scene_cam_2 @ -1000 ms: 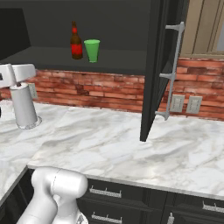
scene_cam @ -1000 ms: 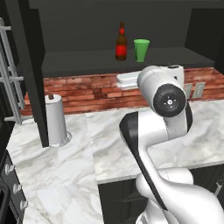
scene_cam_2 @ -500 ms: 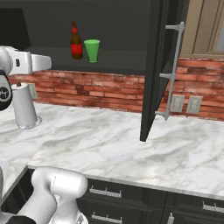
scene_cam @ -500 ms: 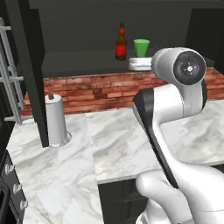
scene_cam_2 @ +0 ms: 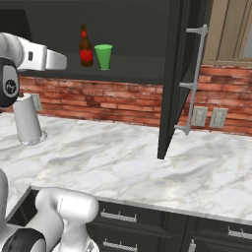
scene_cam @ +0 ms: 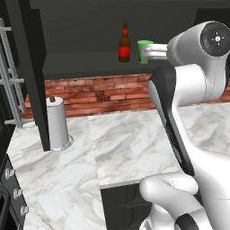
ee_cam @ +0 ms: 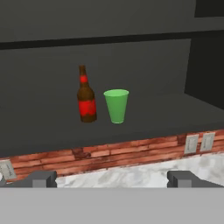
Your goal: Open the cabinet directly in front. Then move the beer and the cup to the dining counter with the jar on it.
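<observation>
The cabinet stands with both doors swung open, its left door seen edge-on. On its shelf the beer stands upright just left of the green cup, a small gap between them. They also appear in both base views: beer, cup, beer, cup. My gripper is open, empty, raised to shelf height and held back from both, pointing at them. Its hand partly covers the cup in the left base view. The dining counter and the jar are out of view.
A white paper-towel roll stands on the marble worktop under the cabinet, against the red-brick backsplash. Wall outlets sit beside the right door's long silver handle. Stove knobs show at the far left.
The arm has lifted and swung the hand up from worktop height to the shelf, toward the cup. The beer, cup and doors have not moved.
</observation>
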{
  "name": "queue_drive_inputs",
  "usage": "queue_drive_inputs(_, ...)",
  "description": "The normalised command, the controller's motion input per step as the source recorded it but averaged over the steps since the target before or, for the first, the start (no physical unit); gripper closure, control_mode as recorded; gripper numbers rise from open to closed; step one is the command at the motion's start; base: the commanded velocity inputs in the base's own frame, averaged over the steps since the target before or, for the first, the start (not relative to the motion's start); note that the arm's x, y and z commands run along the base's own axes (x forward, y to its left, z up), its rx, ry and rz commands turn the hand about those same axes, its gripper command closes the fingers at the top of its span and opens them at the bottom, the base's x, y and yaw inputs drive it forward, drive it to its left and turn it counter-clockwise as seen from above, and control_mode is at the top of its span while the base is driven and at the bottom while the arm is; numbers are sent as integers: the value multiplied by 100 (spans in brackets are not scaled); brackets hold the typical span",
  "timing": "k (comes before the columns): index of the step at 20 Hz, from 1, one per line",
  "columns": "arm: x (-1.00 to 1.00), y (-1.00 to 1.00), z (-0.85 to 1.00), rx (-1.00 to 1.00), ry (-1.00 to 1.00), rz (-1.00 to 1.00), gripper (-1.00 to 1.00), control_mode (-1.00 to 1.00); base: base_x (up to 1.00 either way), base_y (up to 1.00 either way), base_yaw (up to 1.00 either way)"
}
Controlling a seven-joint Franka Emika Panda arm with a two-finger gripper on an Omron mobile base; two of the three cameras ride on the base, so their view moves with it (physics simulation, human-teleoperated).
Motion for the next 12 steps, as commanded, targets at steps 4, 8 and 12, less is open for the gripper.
queue_drive_inputs(4,45,0,0,1,1,0,-100,-100,0,0,0)
queue_drive_inputs(8,39,0,0,0,0,0,-100,-100,0,0,0)
queue_drive_inputs(12,46,0,0,0,3,0,-100,-100,0,0,0)
